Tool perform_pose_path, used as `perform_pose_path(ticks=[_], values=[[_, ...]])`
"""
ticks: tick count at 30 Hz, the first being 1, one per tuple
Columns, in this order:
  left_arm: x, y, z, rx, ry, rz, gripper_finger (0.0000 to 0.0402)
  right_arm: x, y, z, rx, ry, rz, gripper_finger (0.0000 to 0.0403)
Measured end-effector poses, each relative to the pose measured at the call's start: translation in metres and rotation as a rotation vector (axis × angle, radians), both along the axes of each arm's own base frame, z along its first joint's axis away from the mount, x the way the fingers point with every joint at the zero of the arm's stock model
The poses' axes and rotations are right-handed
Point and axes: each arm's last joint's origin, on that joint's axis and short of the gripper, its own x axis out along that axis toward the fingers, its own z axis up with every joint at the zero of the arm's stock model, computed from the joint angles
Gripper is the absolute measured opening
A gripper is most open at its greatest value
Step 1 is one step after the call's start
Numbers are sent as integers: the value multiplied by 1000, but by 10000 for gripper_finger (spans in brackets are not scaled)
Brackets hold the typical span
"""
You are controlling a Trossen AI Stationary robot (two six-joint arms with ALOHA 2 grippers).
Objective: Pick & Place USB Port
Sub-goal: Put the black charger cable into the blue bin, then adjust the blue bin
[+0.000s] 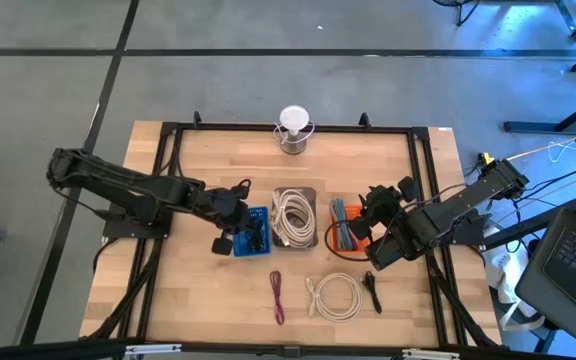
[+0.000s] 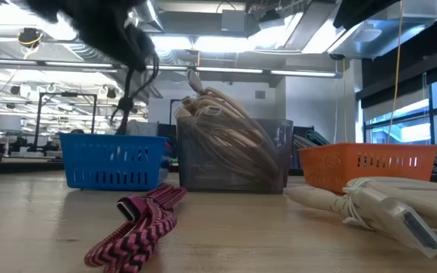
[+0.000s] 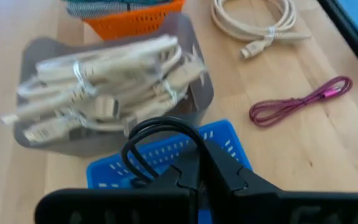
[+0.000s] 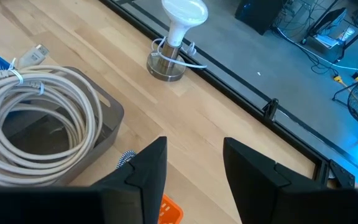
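My left tool, clenched on a black cable, hangs over the blue bin; my right tool is released. Pink, white and black cables remain on the counter.

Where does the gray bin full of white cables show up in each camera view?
High view: gray bin, table centre, between the blue basket and the orange basket.
Low view: centre, between the same baskets.
Left wrist view: upper left.
Right wrist view: left edge.
Shared landmark: its coiled white cables.
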Motion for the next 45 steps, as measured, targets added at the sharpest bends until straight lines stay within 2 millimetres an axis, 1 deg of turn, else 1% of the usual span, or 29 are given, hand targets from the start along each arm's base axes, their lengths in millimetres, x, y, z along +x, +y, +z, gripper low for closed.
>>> perform_pose_path(ticks=[4, 9, 16, 19, 29, 37, 40, 45], values=[[-2, 12, -18, -37, 15, 32, 3, 0, 0, 0, -1, 3, 2, 161], [-6, 25, -34, -88, 26, 50, 3, 0, 0, 0, -1, 2, 2, 161], [-9, 34, -48, -169, 11, 44, 5, 0, 0, 0, -2, 3, 2, 161], [-11, 36, -51, -185, 21, 72, 17, 0, 0, 0, -2, 3, 2, 161], [-11, 37, -51, -178, 23, 76, 85, 0, 0, 0, -2, 2, 2, 161], [-11, 37, -51, -177, 28, 77, 115, 0, 0, 0, -2, 3, 2, 161], [-14, 37, -52, -152, 67, 93, 121, 0, 0, 0, -2, 3, 2, 161], [-22, 41, -53, -60, 202, 181, 129, 0, 0, 0, -2, 3, 2, 161]])
